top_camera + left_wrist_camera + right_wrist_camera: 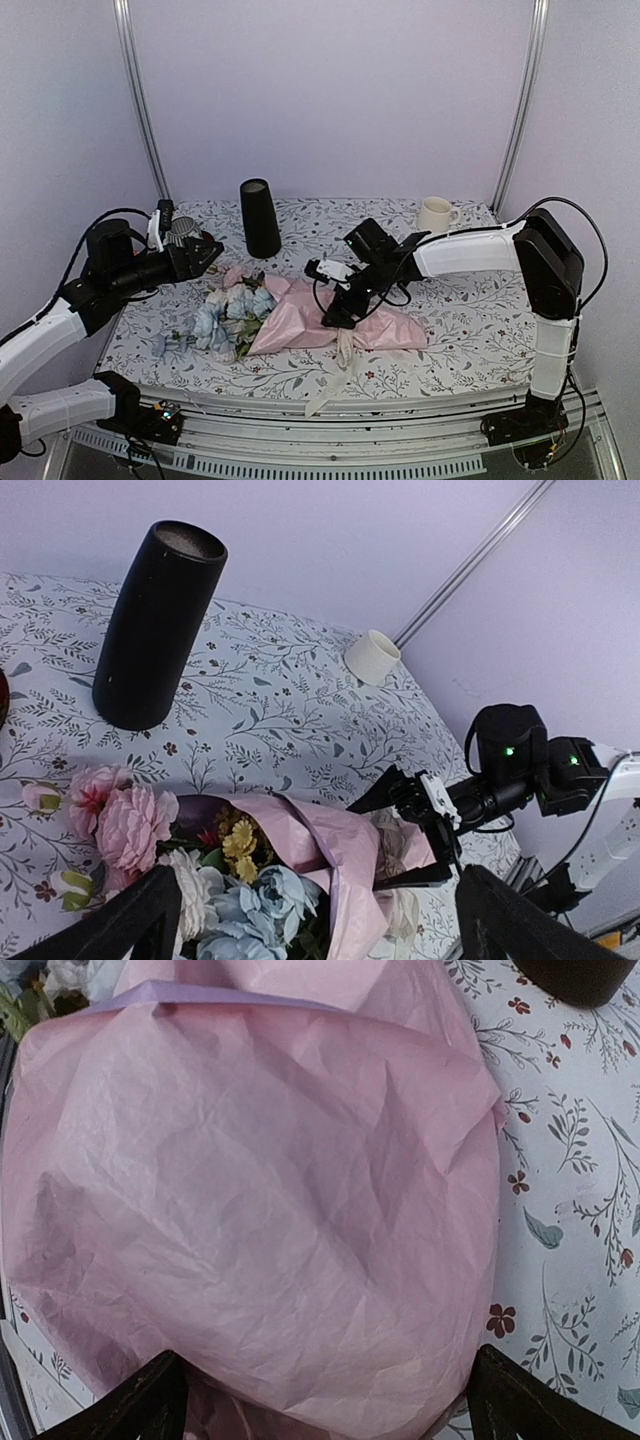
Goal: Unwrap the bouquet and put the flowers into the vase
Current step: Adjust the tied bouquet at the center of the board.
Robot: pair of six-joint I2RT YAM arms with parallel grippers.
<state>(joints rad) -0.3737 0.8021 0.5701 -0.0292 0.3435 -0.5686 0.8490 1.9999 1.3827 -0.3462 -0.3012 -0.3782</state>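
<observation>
Lying wrapped just under the wide-open right claw (330, 1405), the bouquet (285, 320); left claw (208, 252) also wide, near its flowers (228, 308)

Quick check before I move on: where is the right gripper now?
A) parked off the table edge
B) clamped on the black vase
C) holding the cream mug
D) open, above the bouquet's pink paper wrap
D: the right gripper sits with its jaws spread wide over the bouquet, and pink paper fills its wrist view. The vase and the mug stand untouched at the back.
</observation>
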